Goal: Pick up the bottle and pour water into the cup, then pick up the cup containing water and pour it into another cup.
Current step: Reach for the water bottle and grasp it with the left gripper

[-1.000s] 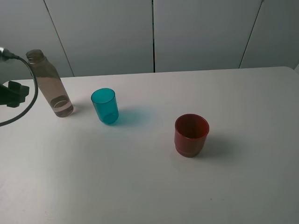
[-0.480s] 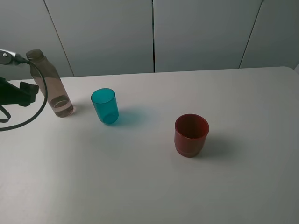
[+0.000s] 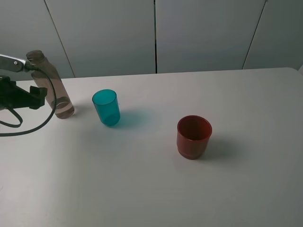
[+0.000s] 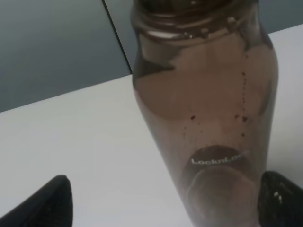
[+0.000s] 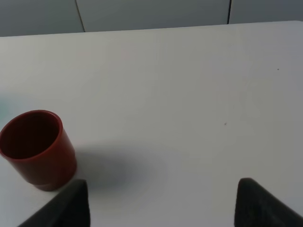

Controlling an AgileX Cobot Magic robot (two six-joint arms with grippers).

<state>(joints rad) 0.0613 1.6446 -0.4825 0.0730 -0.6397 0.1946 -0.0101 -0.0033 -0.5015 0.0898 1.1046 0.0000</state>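
Note:
The bottle (image 3: 51, 85), smoky brown and uncapped, stands upright at the table's far left with a little water at its base. My left gripper (image 3: 40, 96) is open at its side. In the left wrist view the bottle (image 4: 208, 118) fills the space ahead of the left gripper (image 4: 163, 203), closer to one fingertip (image 4: 281, 201), with no pad seen pressing on it. The teal cup (image 3: 106, 107) stands just right of the bottle. The red-brown cup (image 3: 193, 137) sits mid-table and also appears as the red-brown cup (image 5: 38, 149) in the right wrist view. My right gripper (image 5: 165, 203) is open over bare table.
The white table (image 3: 142, 189) ends at grey wall panels (image 3: 199, 33) behind. A black cable (image 3: 28, 128) loops from the left arm over the table's left side. The right arm does not show in the exterior high view.
My left gripper has slid rightward from the table's left edge up to the bottle, staying open. The bottle and both cups have not moved.

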